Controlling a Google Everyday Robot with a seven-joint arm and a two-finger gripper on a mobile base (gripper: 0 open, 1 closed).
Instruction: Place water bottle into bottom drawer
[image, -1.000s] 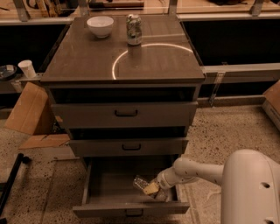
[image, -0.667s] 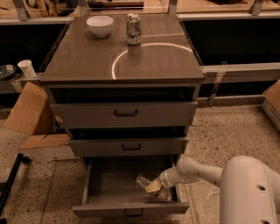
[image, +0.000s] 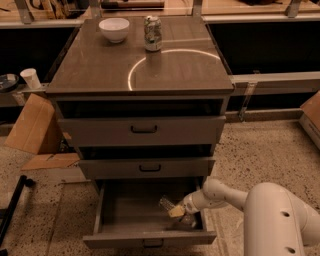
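Note:
The bottom drawer (image: 120, 212) is pulled open, grey inside, with a small dark handle on its front. The water bottle (image: 167, 204) is a clear plastic bottle lying tilted inside the drawer at its right side. My gripper (image: 179, 214) reaches down into the drawer from the right, on a white arm, and sits at the bottle. The bottle's lower part is hidden behind the gripper.
Two shut drawers (image: 144, 130) sit above the open one. On the cabinet top (image: 100, 70) stand a white bowl (image: 114, 29) and a silver-green can (image: 152, 33). Cardboard (image: 31, 125) leans at the left. A white cup (image: 31, 78) stands on a left shelf.
The arm and gripper have shifted slightly within the drawer's right side, with the bottle still at the gripper. The drawers have not moved.

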